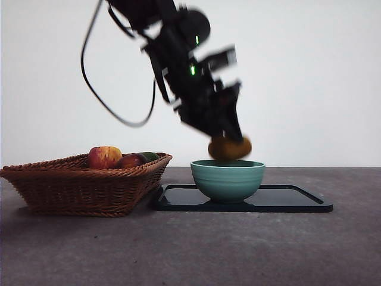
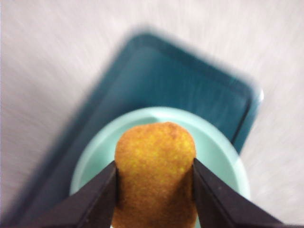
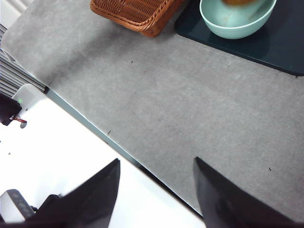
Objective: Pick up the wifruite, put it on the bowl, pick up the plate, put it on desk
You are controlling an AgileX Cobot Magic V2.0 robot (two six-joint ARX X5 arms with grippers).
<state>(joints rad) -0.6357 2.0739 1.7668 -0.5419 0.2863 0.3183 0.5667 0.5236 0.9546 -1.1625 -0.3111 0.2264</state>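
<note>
Bare table (image 1: 196,250) in front; left pincer (image 1: 229,146) grips wifruite (image 1: 230,148) just above bowl (image 1: 228,180) rim; right pincer (image 3: 156,190) released, apart.

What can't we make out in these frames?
- Front view: left gripper motion-blurred; its jaws hide part of the fruit.
- Left wrist view: fruit covers the bowl bottom; tray smeared.
- Right wrist view: bowl and basket cut off by the edge.

Yellowish-brown wifruite (image 1: 229,148), teal-green bowl (image 1: 228,180), black tray (image 1: 297,201), brown wicker basket (image 1: 71,185), red-yellow streaked apple (image 1: 105,157), mottled grey desk (image 1: 190,250)
</note>
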